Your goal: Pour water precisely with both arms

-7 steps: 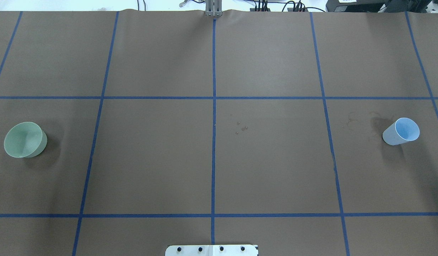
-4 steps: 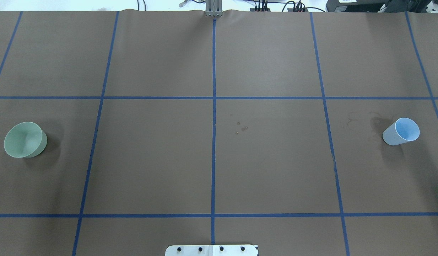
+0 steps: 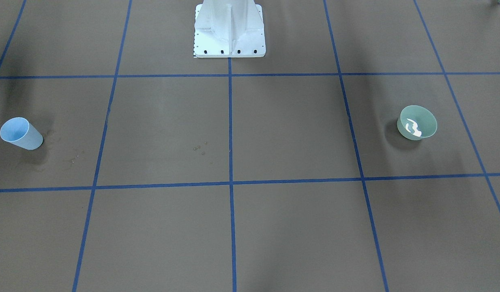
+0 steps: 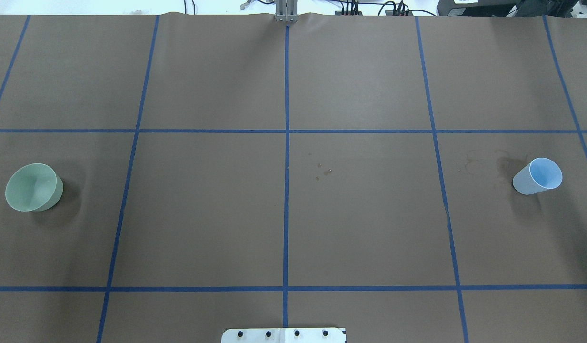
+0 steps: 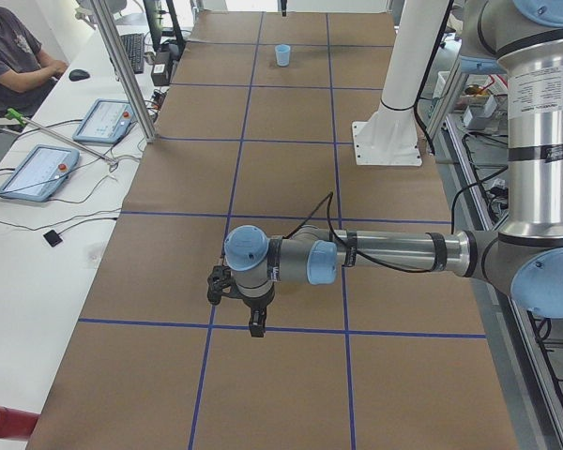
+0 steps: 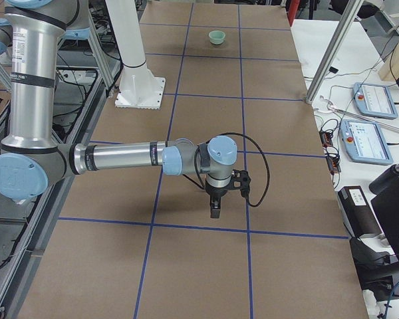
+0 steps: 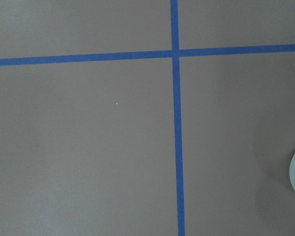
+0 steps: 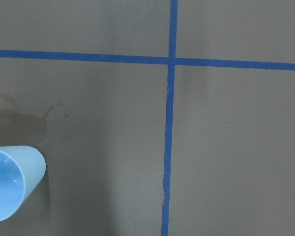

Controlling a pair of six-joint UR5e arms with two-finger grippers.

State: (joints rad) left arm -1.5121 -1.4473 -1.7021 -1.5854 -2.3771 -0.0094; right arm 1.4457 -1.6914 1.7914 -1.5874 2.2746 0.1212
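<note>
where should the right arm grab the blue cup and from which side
Grip the blue cup on its outer wall, about mid-height, coming in level from the side. It stands upright, mouth open, and widens toward the rim, so a side grip should keep it from slipping down and leaves the rim free for pouring.

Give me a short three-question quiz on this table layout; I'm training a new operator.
1. True or false: the blue cup touches the green bowl.
2. The green bowl stands on the robot's: A) left, B) right, C) centre line.
3. Which vessel has a dark, wet-looking stain beside it?

Key: 1 false; 2 A; 3 the blue cup.
</note>
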